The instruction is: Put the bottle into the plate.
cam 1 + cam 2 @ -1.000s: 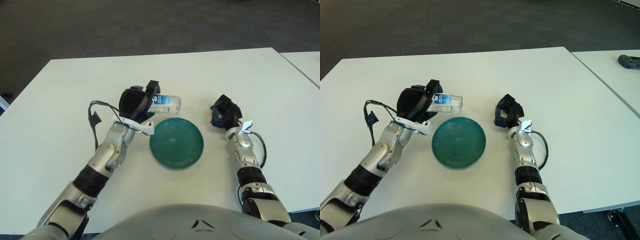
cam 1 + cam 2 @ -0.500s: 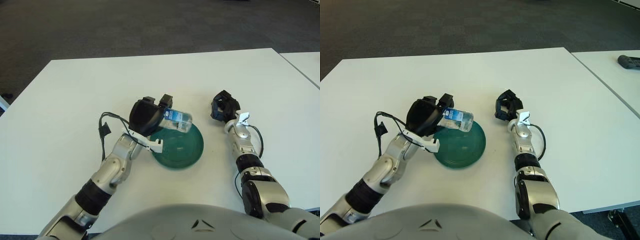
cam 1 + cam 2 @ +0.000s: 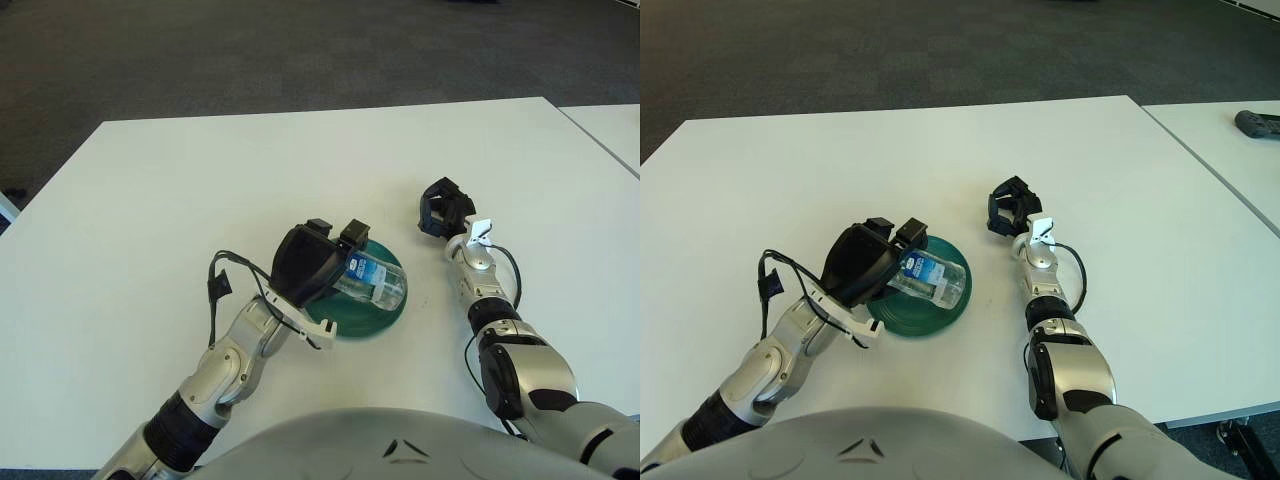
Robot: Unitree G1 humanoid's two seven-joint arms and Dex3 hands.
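Observation:
A clear plastic bottle [image 3: 375, 280] with a blue-and-white label lies on its side over the green plate [image 3: 385, 316] at the table's middle. My left hand [image 3: 318, 262] is shut on the bottle's cap end and covers the plate's left part; whether the bottle touches the plate is not clear. The same bottle [image 3: 933, 278] and plate [image 3: 940, 318] show in the right eye view. My right hand [image 3: 443, 209] rests on the table to the right of the plate, fingers curled, holding nothing.
The white table [image 3: 150, 180] ends at a far edge. A second white table [image 3: 1230, 150] stands at the right with a dark object [image 3: 1258, 123] on it. Dark carpet lies beyond the far edge.
My left hand has carried the bottle from behind the plate's left rim to over the plate and lowered it. My right forearm has shifted slightly toward the far side.

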